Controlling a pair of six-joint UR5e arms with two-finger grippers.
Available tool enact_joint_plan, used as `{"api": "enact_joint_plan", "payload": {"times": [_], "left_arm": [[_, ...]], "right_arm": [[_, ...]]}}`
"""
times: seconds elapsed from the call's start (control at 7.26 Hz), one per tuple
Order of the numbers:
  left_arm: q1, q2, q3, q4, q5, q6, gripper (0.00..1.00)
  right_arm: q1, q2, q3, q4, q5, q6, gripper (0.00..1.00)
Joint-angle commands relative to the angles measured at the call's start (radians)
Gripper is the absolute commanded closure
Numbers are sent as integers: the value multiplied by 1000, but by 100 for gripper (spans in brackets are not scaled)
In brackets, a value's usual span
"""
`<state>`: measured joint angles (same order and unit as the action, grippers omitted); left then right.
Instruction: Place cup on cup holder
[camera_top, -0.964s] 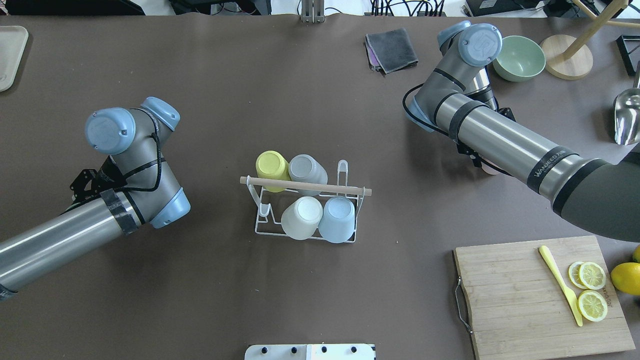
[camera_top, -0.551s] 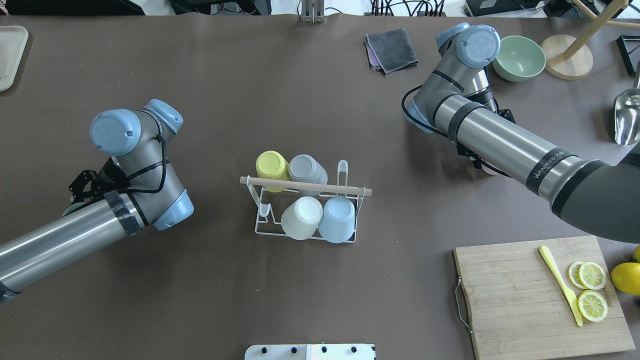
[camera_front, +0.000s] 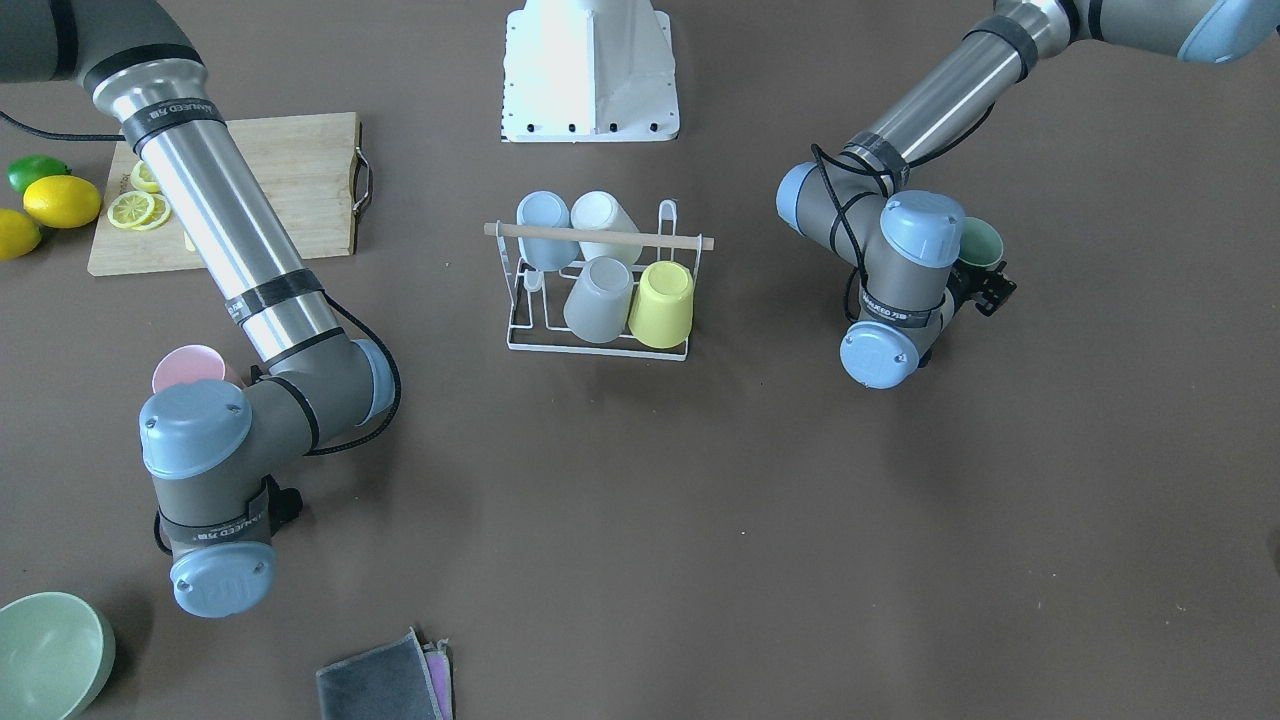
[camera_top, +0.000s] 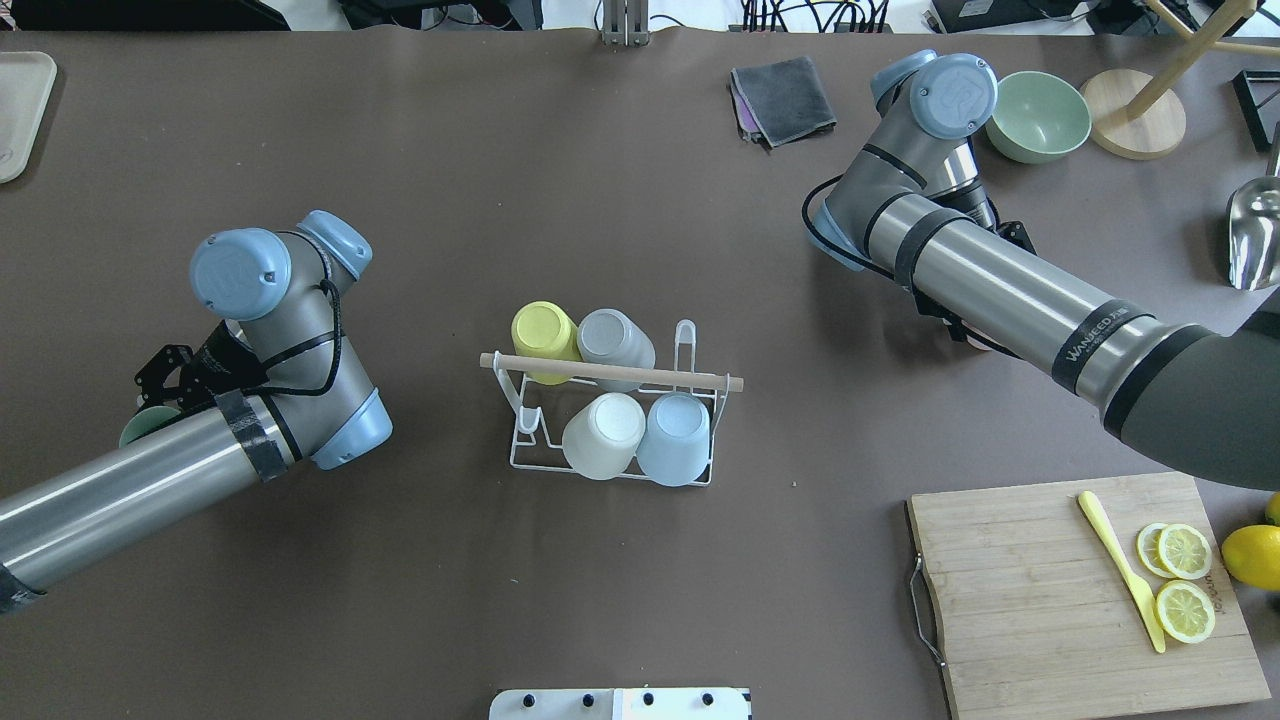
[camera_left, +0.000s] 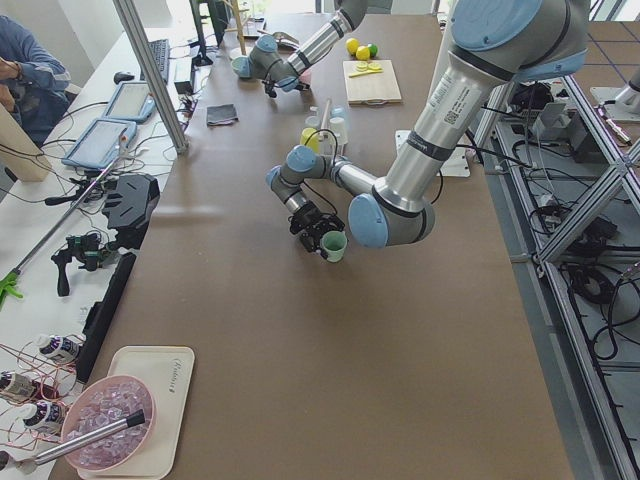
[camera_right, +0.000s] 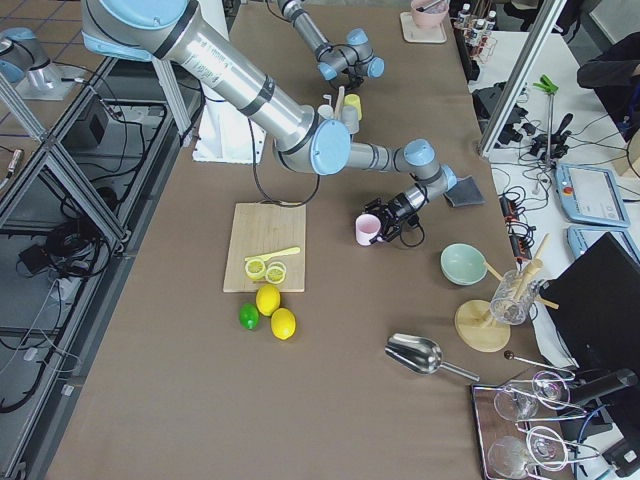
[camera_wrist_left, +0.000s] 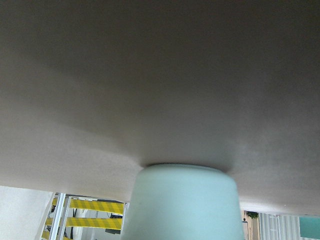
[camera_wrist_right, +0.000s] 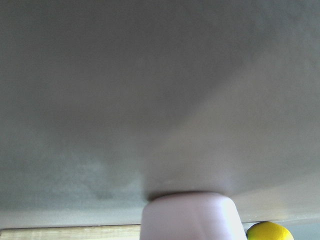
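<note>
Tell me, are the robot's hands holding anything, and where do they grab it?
Yes. The left gripper holds a green cup, the right gripper a pink cup. Where exactly the fingers grip is hidden.

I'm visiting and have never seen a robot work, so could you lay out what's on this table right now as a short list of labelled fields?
Cup holder: white wire cup holder mid-table
Cups on it: four, upside down: yellow cup, grey cup, white cup, pale blue cup
Left hand: left hand at the green cup
Right hand: right hand at the pink cup
Hands' grip: cannot tell
Nearby: cutting board, lemon slices, green bowl
</note>
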<state>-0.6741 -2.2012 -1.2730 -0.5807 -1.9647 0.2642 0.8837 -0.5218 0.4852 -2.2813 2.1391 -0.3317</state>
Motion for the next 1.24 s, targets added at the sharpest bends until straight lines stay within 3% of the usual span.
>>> {"api": "enact_joint_plan", "payload": {"times": [0.0, 0.14, 0.41, 0.83, 1.1], "left_arm": [[4, 0, 1, 1, 9, 0, 2], [4, -2, 6, 1, 9, 1, 2], [7, -2, 6, 1, 9, 0, 2], [10, 0, 6, 16, 10, 0, 2], [11, 6, 4, 24, 12, 0, 2]], "right_arm": [[0, 0, 1, -1, -2, 0, 7], [0, -1, 3, 0, -2, 0, 33], [1, 0, 6, -1, -4, 0, 100], [44, 23, 42, -70, -7, -1, 100], [73, 28, 187, -148, 7, -15, 100]]}}
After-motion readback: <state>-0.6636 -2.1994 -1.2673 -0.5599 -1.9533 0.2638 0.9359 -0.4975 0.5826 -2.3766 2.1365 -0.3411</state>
